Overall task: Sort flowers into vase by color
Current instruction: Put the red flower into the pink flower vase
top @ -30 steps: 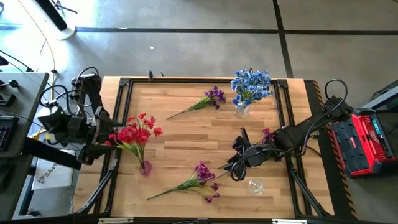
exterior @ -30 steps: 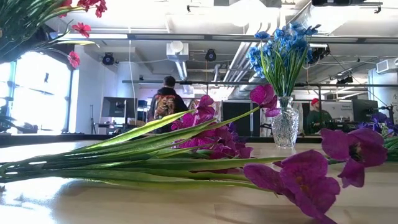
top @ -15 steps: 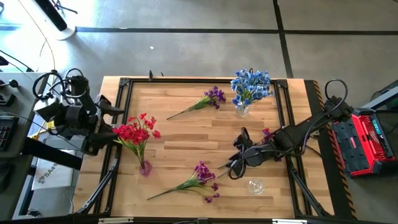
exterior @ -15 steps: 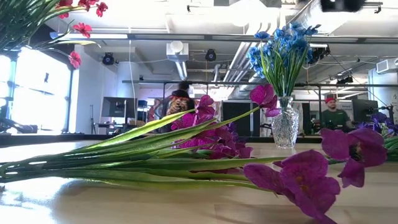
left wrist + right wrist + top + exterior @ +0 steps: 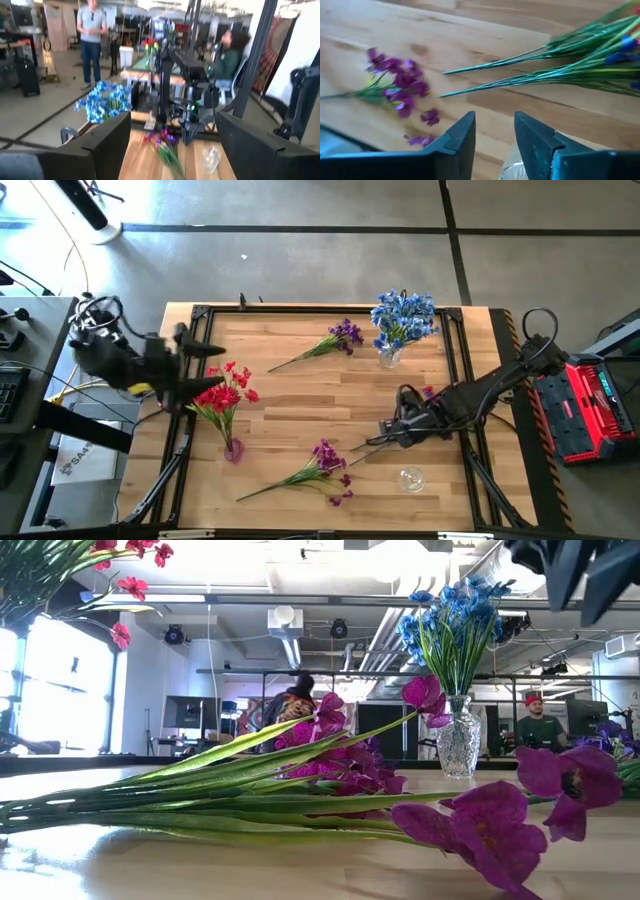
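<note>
Red flowers (image 5: 222, 392) stand in a small vase (image 5: 233, 450) near the table's left edge. Blue flowers (image 5: 403, 318) fill a glass vase (image 5: 388, 358) at the far right. One purple spray (image 5: 335, 340) lies far of centre, and another (image 5: 318, 464) lies near the front edge. A third spray's stems (image 5: 520, 60) lie under my right arm, its blossoms (image 5: 430, 393) beside the arm. My right gripper (image 5: 495, 135) is open above the table between those stems and an empty glass vase (image 5: 410, 478). My left gripper (image 5: 172, 145) is wide open at the table's left edge, far of the red flowers.
The table has a dark metal frame (image 5: 200, 312) along its edges. The empty glass vase (image 5: 210, 160) stands near the front right. Bare wood lies in the table's middle (image 5: 300, 400). People stand and sit in the room beyond the table.
My left arm has swung from beside the red flowers toward the table's far edge and turned to face across the table. My right gripper has shifted slightly toward the far right, uncovering the stem ends it hovered over. The flowers have stayed in place.
</note>
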`<state>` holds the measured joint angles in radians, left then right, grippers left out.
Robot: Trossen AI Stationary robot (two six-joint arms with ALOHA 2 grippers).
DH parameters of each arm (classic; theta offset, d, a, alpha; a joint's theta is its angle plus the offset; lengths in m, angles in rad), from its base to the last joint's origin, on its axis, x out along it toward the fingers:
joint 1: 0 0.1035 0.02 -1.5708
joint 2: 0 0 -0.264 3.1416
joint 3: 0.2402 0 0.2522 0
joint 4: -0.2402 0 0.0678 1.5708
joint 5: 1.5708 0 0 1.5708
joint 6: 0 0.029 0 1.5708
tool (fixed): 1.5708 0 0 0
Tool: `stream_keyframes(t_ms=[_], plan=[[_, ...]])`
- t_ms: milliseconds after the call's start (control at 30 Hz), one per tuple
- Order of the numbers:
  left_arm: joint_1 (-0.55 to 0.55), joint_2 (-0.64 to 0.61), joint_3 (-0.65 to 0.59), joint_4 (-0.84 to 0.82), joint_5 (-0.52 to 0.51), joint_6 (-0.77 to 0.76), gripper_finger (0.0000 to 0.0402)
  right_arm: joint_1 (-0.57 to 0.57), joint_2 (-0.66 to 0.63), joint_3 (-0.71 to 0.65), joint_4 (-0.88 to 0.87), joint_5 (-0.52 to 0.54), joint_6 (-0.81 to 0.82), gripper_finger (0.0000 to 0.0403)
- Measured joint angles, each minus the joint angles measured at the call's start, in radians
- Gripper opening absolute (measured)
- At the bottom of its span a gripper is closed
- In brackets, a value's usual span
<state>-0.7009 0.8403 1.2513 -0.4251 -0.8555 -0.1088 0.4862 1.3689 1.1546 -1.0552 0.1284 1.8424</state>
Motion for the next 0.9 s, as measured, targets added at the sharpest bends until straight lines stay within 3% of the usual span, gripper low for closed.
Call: stream_keyframes(t_ms=[233, 433, 767, 900], plan=[[0.232, 0.059, 0.056, -0.117, 0.201, -0.070, 0.0278, 0.001, 0.000, -0.131, 0.089, 0.002, 0.177, 0.0090], [0.430, 0.101, 0.110, -0.252, 0.386, -0.072, 0.0277, 0.001, 0.000, -0.202, 0.125, -0.004, 0.265, 0.0093], [0.790, 0.213, 0.117, -0.293, 0.795, 0.034, 0.0277, 0.000, 0.001, -0.270, 0.180, -0.049, 0.364, 0.0169], [0.882, 0.281, 0.117, -0.295, 0.920, 0.082, 0.0277, -0.004, 0.001, -0.270, 0.197, 0.037, 0.304, 0.0202]])
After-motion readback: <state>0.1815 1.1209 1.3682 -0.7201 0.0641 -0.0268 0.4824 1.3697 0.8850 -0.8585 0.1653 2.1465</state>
